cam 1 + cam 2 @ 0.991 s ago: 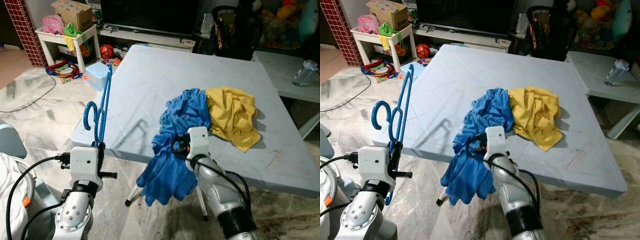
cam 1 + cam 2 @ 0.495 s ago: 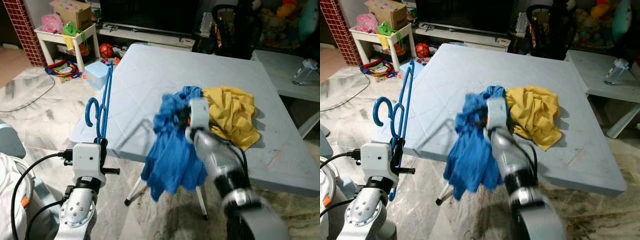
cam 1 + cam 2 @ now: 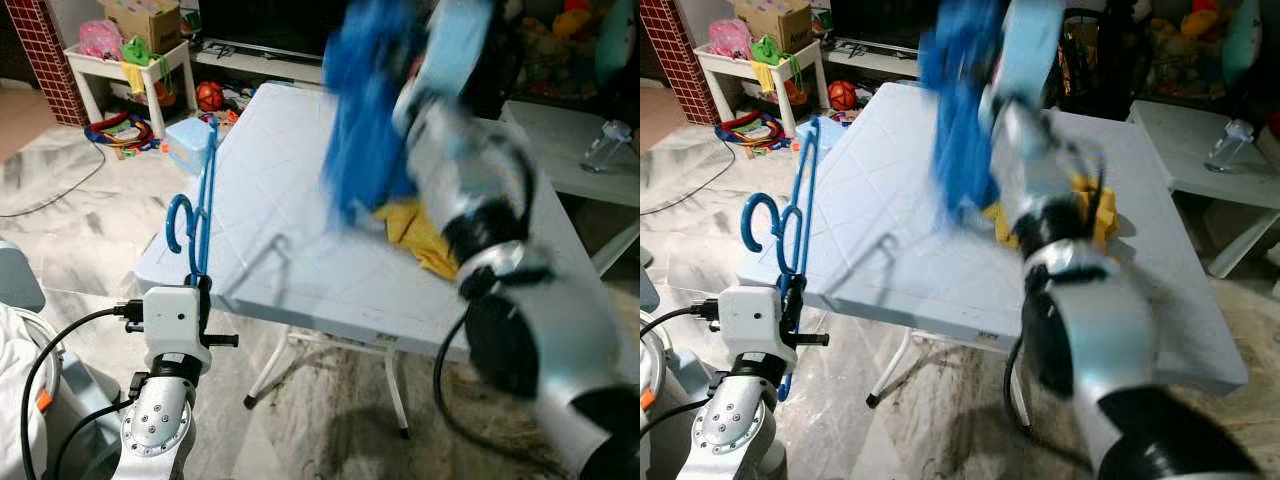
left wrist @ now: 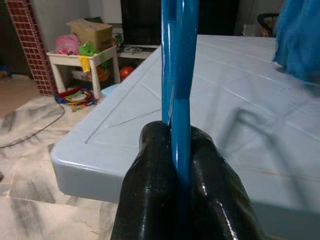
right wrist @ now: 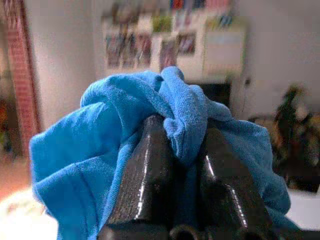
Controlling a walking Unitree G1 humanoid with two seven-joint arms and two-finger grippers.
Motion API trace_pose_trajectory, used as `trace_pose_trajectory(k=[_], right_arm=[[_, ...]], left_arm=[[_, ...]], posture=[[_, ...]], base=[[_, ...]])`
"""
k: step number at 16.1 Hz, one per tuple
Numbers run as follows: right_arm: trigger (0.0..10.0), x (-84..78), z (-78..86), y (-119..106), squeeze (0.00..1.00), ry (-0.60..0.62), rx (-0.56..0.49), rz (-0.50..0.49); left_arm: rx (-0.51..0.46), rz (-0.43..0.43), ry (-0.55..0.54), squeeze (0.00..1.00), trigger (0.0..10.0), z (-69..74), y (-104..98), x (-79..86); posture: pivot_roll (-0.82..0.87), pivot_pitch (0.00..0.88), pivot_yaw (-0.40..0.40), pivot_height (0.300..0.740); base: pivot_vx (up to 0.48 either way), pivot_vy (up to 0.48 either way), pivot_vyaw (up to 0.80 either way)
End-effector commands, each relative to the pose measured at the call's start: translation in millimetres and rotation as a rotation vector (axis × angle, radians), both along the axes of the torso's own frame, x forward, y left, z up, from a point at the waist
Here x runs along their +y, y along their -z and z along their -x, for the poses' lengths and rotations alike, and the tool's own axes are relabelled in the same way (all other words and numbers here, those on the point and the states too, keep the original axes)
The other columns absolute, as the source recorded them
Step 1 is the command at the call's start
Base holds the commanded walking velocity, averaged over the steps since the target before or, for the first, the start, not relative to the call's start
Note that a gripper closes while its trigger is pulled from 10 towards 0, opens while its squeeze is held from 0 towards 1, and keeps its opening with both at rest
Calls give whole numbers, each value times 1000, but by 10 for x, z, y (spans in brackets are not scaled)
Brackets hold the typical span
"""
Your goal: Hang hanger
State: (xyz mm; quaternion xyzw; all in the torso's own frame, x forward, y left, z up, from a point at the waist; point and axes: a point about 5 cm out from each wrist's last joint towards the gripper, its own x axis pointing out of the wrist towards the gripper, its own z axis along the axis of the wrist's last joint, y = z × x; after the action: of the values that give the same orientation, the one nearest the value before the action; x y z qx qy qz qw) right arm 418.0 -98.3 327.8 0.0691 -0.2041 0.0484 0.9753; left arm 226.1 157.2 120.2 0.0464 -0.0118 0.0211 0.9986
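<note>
Overhead, a blue shirt is being held above the table, a fold of it clamped in the right gripper. Lower left, the hanger is being held upright, pinched in the left gripper. Swinging cloth could probably slip free. No writing is readable.

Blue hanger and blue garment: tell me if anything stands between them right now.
Nothing visible does. The left gripper holds the blue hanger upright off the table's near-left corner. The right gripper holds the blue garment raised above the table. Between them is open air over bare tabletop; the yellow garment lies beyond.
</note>
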Motion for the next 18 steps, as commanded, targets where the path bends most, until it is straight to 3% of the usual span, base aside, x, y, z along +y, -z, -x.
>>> trace_pose_trajectory(k=[1,2,4,5,6,8,10,15,18], right_arm=[[0,-124,-13,15,0,65,-9,-26],[0,-123,-14,22,0,66,-8,-24],[0,-35,-28,360,0,81,84,94],[7333,54,-24,667,0,42,185,186],[10000,84,-12,844,1000,9,251,207],[10000,117,67,1376,1000,-33,469,243],[10000,133,122,1576,1000,-42,526,293],[10000,146,132,1596,1000,-83,521,369],[10000,16,119,1580,1000,-47,493,404]], left_arm=[[-15,-6,-16,0,10000,1,-15,3],[-15,-6,-17,0,10000,0,-15,5],[-10,-5,-4,0,10000,-4,-1,-26],[-7,-6,1,0,10000,-7,7,-33],[-7,-6,2,0,10000,-11,9,-34],[-3,-6,9,0,10000,-13,19,-50],[-2,-7,12,0,10000,-14,26,-59],[0,-9,18,0,10000,-22,29,-57],[2,-11,18,0,10000,-19,31,-49]], posture=[[149,4,-148,740],[149,4,-148,740],[146,6,-141,740],[143,6,-138,740],[140,8,-136,740],[140,10,-134,740],[139,10,-131,740],[139,7,-128,740],[140,12,-125,740]], base=[[0,0,0],[0,0,0],[0,0,0],[0,0,0],[0,0,0],[0,0,0],[0,0,0],[0,0,0],[0,0,0]])
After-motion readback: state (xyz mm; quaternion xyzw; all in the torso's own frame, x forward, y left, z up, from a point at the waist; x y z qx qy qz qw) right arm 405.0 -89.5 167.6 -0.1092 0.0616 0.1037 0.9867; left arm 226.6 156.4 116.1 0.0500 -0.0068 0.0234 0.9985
